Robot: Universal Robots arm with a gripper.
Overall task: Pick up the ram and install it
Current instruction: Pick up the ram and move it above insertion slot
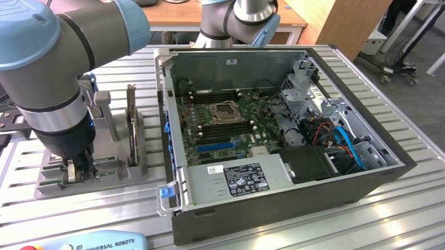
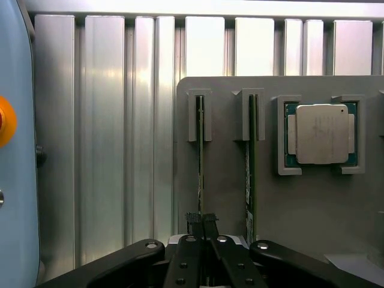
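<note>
The task is at its first step, the pick-up, and I judge that it is not complete. The ram (image 2: 200,162), a long, thin green circuit-board stick seen edge-on, stands upright in a narrow slot of the flat grey plastic holder (image 2: 300,204). This holder lies on the ribbed aluminium table (image 1: 125,208), on the exterior view's left of the open black computer case (image 1: 278,213).

The grey and light blue robot arm (image 1: 56,78) reaches down to the holder. In the wrist view the black jaws are clenched on the middle of the ram, with the thin edge of the stick running between their tips. The stick appears to sit fully in its slot, so the lift is not yet done.

A second green stick of the same kind (image 2: 251,162) stands in the neighbouring slot, between the gripped ram and the small square silver processor chip (image 2: 322,133), which rests in its own nest on the holder.

What is left is the whole install. Inside the case, the green motherboard (image 1: 208,125) lies open to reach, and I cannot tell whether any of its long dark memory slots (image 1: 222,130) holds a stick.
</note>
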